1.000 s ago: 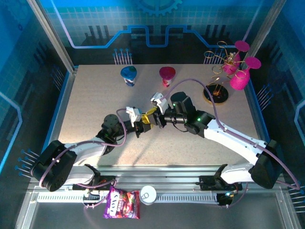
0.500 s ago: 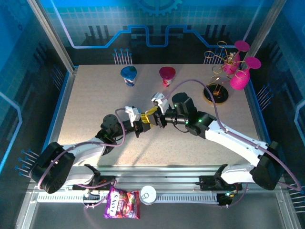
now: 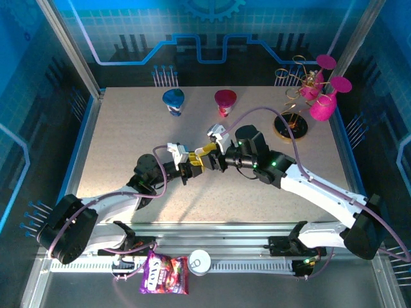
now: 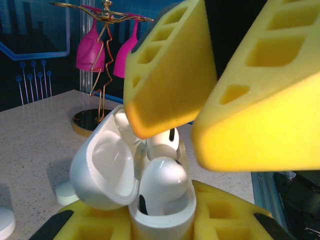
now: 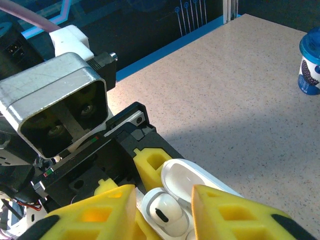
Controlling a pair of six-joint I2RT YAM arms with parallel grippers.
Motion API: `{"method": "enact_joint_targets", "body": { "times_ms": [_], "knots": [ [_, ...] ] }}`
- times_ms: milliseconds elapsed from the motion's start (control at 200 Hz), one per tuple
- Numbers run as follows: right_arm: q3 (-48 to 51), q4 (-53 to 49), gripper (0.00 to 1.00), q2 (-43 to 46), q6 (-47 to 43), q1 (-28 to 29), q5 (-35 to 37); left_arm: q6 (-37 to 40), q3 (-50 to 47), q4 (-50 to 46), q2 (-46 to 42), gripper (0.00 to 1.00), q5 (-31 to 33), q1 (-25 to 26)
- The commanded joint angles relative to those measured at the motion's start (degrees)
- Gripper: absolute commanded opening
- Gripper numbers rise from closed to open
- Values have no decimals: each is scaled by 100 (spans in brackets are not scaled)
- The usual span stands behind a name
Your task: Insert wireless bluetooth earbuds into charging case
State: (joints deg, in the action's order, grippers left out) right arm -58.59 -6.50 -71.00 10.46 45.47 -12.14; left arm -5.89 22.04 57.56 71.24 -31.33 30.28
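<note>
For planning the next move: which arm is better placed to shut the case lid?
Right: the left gripper is clamped on the charging case, while the right gripper hangs open just above its raised lid.

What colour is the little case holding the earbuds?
White; the charging case shows best in the left wrist view.

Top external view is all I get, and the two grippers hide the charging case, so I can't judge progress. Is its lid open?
Observer: Yes. The left wrist view shows the lid swung open on the charging case.
Operator: Any earbuds inside?
Observer: Two sit in the case, the nearer earbud and the rear earbud.
Operator: Is the right gripper clamped on one?
Observer: No. The right gripper has its fingers apart above them.
</note>
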Motion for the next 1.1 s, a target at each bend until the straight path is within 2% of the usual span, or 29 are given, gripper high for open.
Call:
{"method": "enact_joint_targets", "body": {
  "times_ms": [0, 195, 240, 305, 490, 730, 846, 1096],
  "knots": [
    [-180, -84, 41, 318, 7, 78, 29, 153, 113, 173, -112, 1, 19, 48],
    [-112, 2, 58, 718, 231, -69, 330, 605, 19, 143, -93, 0, -212, 48],
    [-201, -128, 66, 694, 391, -163, 442, 711, -4, 175, -88, 1, -271, 48],
    [-479, -559, 69, 522, 575, -335, 544, 862, -82, 256, -114, 1, -360, 48],
    [-1626, -2373, 70, -449, 716, -581, 825, 1093, -167, 263, -257, 1, -525, 55],
    [-2465, -3423, 70, -1292, 451, -569, 294, 1126, -185, 187, -293, 1, -372, 55],
    [-2613, -3890, 71, -1399, 12, -517, 4, 1037, -131, -60, -360, 2, -119, 47],
    [-2389, -4137, 72, -980, -397, -509, 133, 815, -17, -473, -431, 2, 140, 47]
  ]
}}
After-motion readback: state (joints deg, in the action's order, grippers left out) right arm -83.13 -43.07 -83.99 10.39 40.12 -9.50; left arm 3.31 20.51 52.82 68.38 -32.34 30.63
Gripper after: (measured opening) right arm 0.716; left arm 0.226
